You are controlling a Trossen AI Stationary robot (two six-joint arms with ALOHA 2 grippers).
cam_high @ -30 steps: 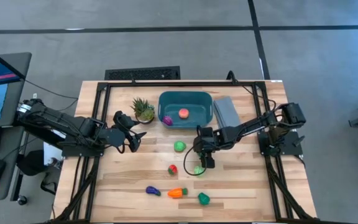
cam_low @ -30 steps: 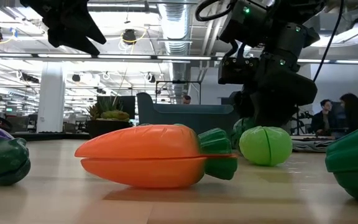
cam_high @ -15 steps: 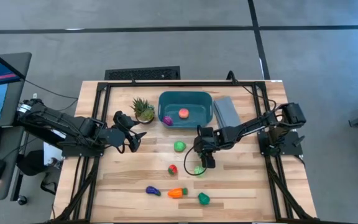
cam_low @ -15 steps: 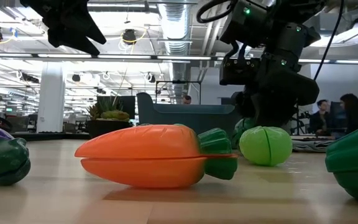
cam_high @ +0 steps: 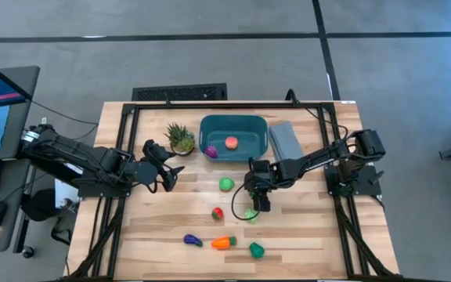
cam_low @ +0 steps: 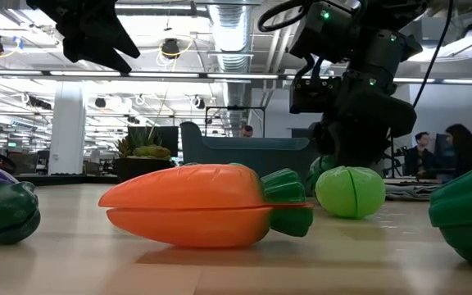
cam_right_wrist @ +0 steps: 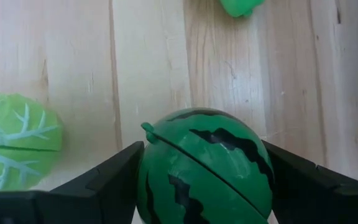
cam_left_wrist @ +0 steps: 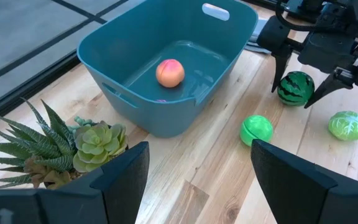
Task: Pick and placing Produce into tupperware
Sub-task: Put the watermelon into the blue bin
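Observation:
The teal tupperware (cam_high: pixel 233 135) stands at the far middle of the table and holds a pink peach (cam_left_wrist: pixel 169 72) and a purple piece (cam_high: pixel 211 151). My right gripper (cam_high: pixel 254 205) points down at the table's middle, shut on the striped watermelon (cam_right_wrist: pixel 207 165). A pale green cabbage (cam_right_wrist: pixel 14 140) lies right beside it. A green ball (cam_high: pixel 225 184), a strawberry (cam_high: pixel 218 212), an eggplant (cam_high: pixel 193 240), a carrot (cam_low: pixel 207 205) and a dark green piece (cam_high: pixel 256 250) lie on the table. My left gripper (cam_high: pixel 167 176) hangs open and empty left of the tub. My right gripper pinches the watermelon between its two fingers (cam_right_wrist: pixel 104 180), one on each of its two opposite round sides (cam_right_wrist: pixel 146 186). The fingers come from above, pointing down. In the left wrist view the watermelon (cam_left_wrist: pixel 295 88) sits on the tabletop between them.
A spiky potted plant (cam_high: pixel 181 138) stands just left of the tub, and a grey ribbed slab (cam_high: pixel 286 141) lies just right of it. Black frame rails run along the table's left and right edges. Bare wood lies at the near left.

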